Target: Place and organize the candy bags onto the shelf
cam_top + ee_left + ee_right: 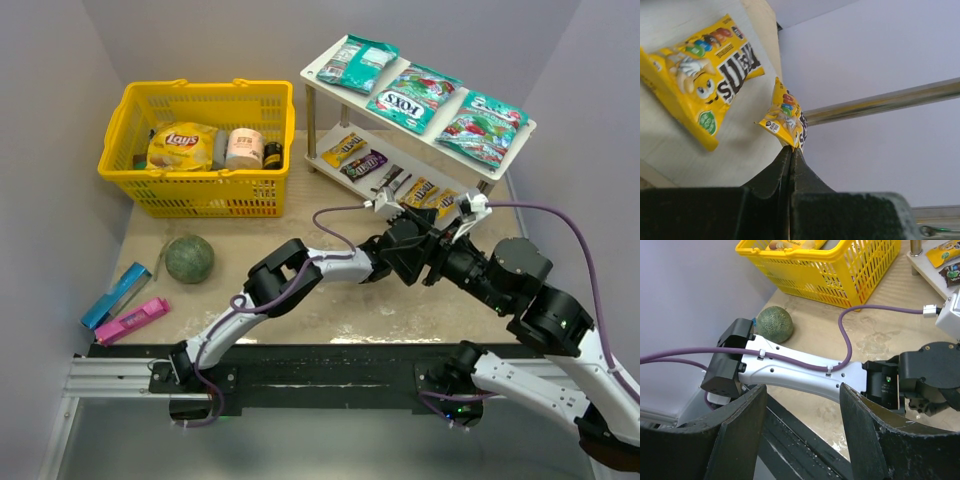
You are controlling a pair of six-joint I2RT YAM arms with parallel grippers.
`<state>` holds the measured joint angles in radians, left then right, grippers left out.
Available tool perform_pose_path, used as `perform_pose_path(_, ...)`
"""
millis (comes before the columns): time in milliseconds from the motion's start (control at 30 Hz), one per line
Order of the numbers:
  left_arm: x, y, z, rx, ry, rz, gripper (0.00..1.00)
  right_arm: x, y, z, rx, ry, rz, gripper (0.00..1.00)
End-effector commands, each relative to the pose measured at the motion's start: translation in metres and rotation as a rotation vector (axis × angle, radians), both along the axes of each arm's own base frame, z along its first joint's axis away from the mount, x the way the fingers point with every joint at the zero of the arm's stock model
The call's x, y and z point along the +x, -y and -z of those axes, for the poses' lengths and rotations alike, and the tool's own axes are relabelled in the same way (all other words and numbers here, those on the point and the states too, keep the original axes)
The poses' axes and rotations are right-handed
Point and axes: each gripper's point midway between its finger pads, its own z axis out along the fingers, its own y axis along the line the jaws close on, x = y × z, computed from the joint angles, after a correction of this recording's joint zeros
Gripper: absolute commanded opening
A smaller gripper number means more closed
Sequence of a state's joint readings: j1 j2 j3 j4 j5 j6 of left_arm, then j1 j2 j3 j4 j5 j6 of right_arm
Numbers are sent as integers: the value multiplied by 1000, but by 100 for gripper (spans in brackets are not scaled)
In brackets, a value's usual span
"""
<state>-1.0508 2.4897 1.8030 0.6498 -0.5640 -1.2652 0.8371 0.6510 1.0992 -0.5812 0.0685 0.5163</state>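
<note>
**Left jaws at the shelf (314,72), lower tier.**
I see them pinched shut on a small yellow packet (787,120) by its lower board; right jaws gape wide, empty; overhead, the wrists hide the grasp.

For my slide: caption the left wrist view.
Left gripper pinches a small yellow M&M's packet by its edge, near a second yellow packet lying on the shelf board.

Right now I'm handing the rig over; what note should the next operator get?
Left gripper: shut on a small yellow packet, at the edge of the shelf lower board.
Right gripper: open, empty.
Done: three teal bags on the shelf top; other small packets on the lower board.
Left: set the held packet down, tidy the row.
</note>
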Motion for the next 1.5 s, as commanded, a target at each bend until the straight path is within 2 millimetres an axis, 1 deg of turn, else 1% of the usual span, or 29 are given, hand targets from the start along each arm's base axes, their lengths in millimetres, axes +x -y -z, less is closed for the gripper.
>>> perform_pose_path(0,8,-4,-18,-65,-5,-101,0,-1,5,-1,9,1,18,64)
perform_pose_path(67,6,-4,-13,-72,-24,-116,0,-1,7,0,6,0,24,64)
perform_pose_path(167,4,-3,-1,-81,-59,-120,0,-1,9,1,3,1,31,64)
perform_pose_path(200,4,-3,6,-79,-70,-121,0,-1,8,1,1,-1,31,64)
perform_pose_path(300,3,-2,15,-84,-82,-124,0,-1,9,1,1,-1,34,64)
perform_pose_path(433,2,2,18,-88,-87,-111,1,0,11,3,-5,-4,42,64)
perform_pose_path(467,1,2,21,-90,-92,-110,5,-1,11,3,-5,-4,44,64)
perform_pose_path(533,-2,0,23,-94,-91,-110,8,0,11,5,-10,-5,46,64)
perform_pose_path(567,-4,-1,20,-106,-84,-117,11,1,12,5,-10,-5,48,64)
perform_pose_path(667,-7,-5,19,-95,-74,-127,16,1,11,5,-9,-6,50,64)
perform_pose_path(767,-10,-5,17,-99,-70,-118,19,2,11,5,-6,-7,55,64)
perform_pose_path(867,-12,-4,18,-96,-69,-114,20,3,11,5,-12,-9,57,64)
perform_pose_path(1000,-17,-2,14,-88,-54,-106,29,4,11,5,-9,-10,62,64)
perform_pose_path(1133,-18,-7,14,-74,-54,-111,39,5,12,5,-11,-9,72,65)
perform_pose_path(1167,-20,-8,10,-72,-56,-108,43,6,13,5,-12,-9,76,65)
perform_pose_path(1200,-22,-9,14,-65,-72,-106,46,6,13,4,-10,-10,80,65)
perform_pose_path(1233,-25,-9,14,-51,-83,-109,52,6,13,3,-5,-10,82,65)
perform_pose_path(1267,-28,-11,20,-1,-105,-117,56,7,12,2,-3,-10,82,65)
perform_pose_path(1300,-29,-12,19,15,-109,-126,60,7,12,-2,6,-8,84,65)
perform_pose_path(1333,-32,-13,24,44,-117,-131,64,7,12,-4,12,-7,83,65)
perform_pose_path(1400,-35,-16,26,58,-128,-126,66,10,12,-7,12,-3,93,65)
perform_pose_path(1433,-37,-17,32,84,-144,-119,72,11,12,-7,8,-4,99,66)
perform_pose_path(1467,-40,-20,32,96,-157,-115,73,12,12,-8,7,-4,104,66)
